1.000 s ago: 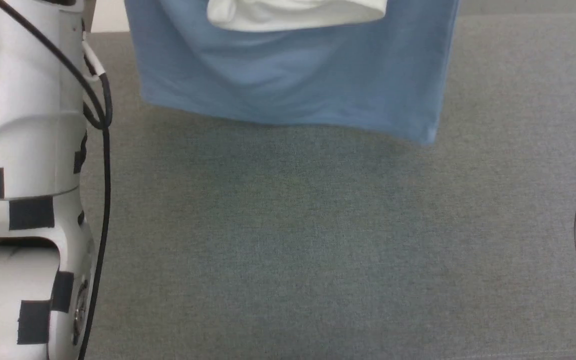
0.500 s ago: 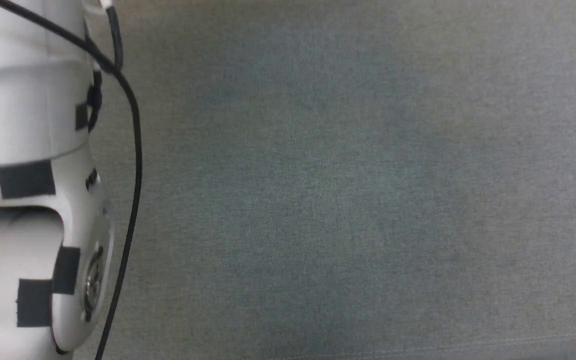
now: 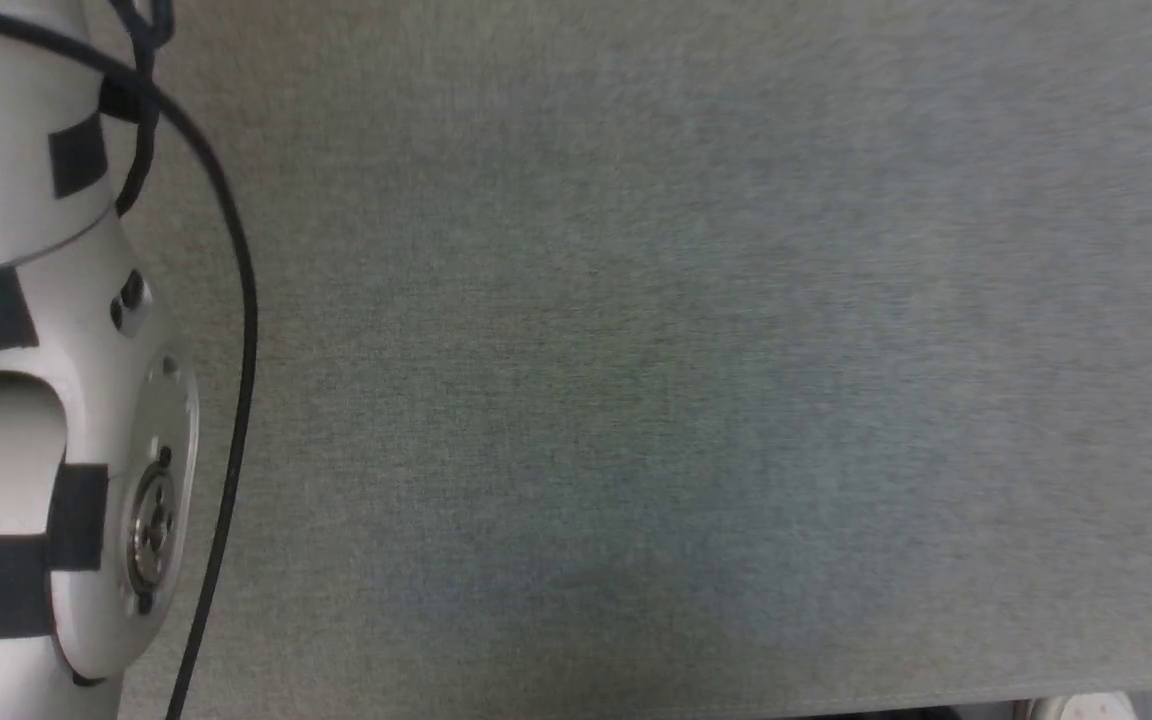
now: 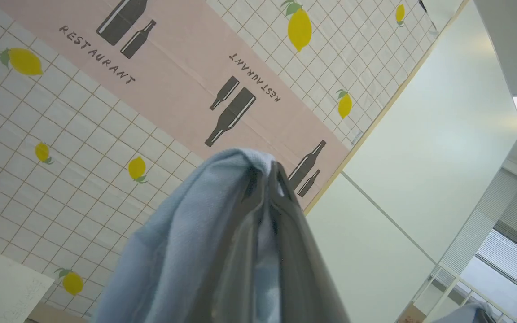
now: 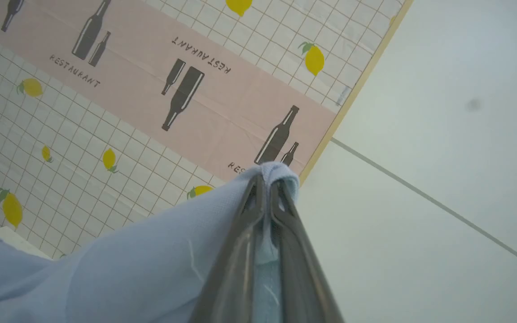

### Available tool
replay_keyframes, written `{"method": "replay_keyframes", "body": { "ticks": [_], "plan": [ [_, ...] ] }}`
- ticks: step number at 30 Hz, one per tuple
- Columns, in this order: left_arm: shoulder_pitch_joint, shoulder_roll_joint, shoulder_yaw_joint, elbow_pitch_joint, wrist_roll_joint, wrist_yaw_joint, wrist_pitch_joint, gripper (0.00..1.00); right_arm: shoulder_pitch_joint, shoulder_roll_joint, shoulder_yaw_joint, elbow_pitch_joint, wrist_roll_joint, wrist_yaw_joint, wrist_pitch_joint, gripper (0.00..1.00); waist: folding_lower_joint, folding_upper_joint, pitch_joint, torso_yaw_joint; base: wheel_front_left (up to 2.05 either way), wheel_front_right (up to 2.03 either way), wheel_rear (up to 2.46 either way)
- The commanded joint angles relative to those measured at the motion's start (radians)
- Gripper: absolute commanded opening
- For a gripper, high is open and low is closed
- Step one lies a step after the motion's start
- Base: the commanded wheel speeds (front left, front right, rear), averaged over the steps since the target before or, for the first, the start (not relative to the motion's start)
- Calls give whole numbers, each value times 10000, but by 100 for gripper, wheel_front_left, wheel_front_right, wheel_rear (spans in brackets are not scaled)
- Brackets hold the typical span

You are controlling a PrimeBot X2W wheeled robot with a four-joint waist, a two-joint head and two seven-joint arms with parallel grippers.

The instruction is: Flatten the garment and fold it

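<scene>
At both wrists jaws pinch garment (image 4: 182,242); head view shows grey surface (image 3: 636,400).

The tabletop (image 3: 636,350) is covered in grey-green woven cloth with a fine, even weave, lying smooth and flat across the head view. Soft darker patches of shade cross its middle and lower part. Its near edge slants slightly along the bottom right, a thin dark strip below it. At the left a pale forearm (image 3: 26,400) and its black cable (image 3: 252,340) overlap the cloth; contact cannot be told

Office-like room: restaurant-print backdrop (image 4: 186,89), white partition walls (image 4: 442,134).
</scene>
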Motion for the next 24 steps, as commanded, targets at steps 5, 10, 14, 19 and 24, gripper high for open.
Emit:
{"method": "replay_keyframes", "body": {
  "ticks": [5,10,14,19,24],
  "plan": [
    [949,69,-289,-441,-392,-193,963,0,456,-538,682,-874,1197,-13,-77,0,-3,-1,1070,695,0,0,0],
    [2897,83,-380,-1943,-1241,427,2687,0,2283,-1324,1164,-2068,3780,-13,384,0,-3,-1,535,930,0,0,0],
    [4425,179,-184,-3355,-1698,1112,3516,0,3626,-1934,1038,-3051,4880,-13,1052,0,-3,-1,13,1003,0,0,0],
    [6600,583,188,-4606,-1884,1820,4113,0,5788,-2497,297,-4129,5716,-13,1927,0,-3,-1,-899,1087,0,0,0],
    [8744,553,525,-5130,-2184,1841,4058,0,8149,-2340,-579,-4731,5976,-13,2473,0,-3,-1,-1925,1084,0,0,0]
  ]
}}
